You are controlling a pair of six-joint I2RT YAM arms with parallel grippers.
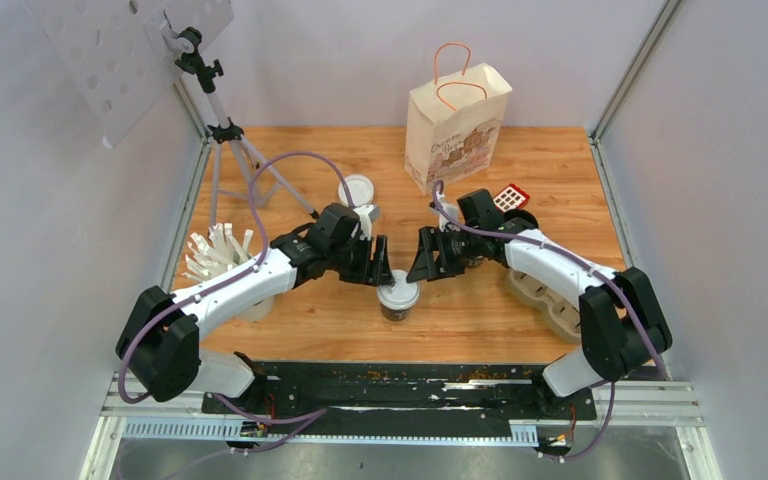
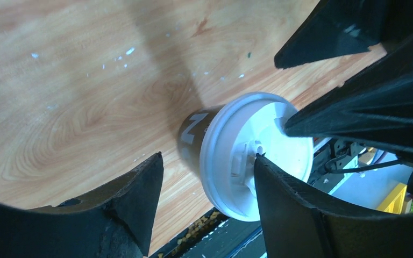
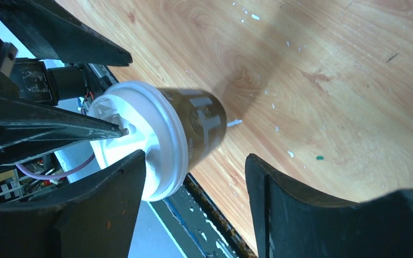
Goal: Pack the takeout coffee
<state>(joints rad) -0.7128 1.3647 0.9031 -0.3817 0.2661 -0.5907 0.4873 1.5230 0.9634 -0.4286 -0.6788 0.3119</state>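
- The takeout coffee cup is standing upright on the bench, near the front edge, and it is wearing its white lid.
- The left pincer is hovering at the cup's 11 o'clock. The right pincer is hovering at its 1 o'clock. Both are pointing down at the lid.
- Both pincers are gaping wide and neither one is holding anything. The cup is standing by itself.
- I am guessing they are crowding the lid to make sure it is sitting tight, so that no coffee is spilling later.
- A paper bag is standing at the cup's 12 o'clock, well apart at the back. That is probably where the cup is going.
- A loose flat lid is lying at 11 o'clock, behind the left arm. A cup tray is lying at 3 o'clock, under the right arm.
- The two pincers are sitting very near each other, so one is probably needing to back off before the other grabs.
- I am seeing only one lidded cup, and I cannot tell where a second one is.
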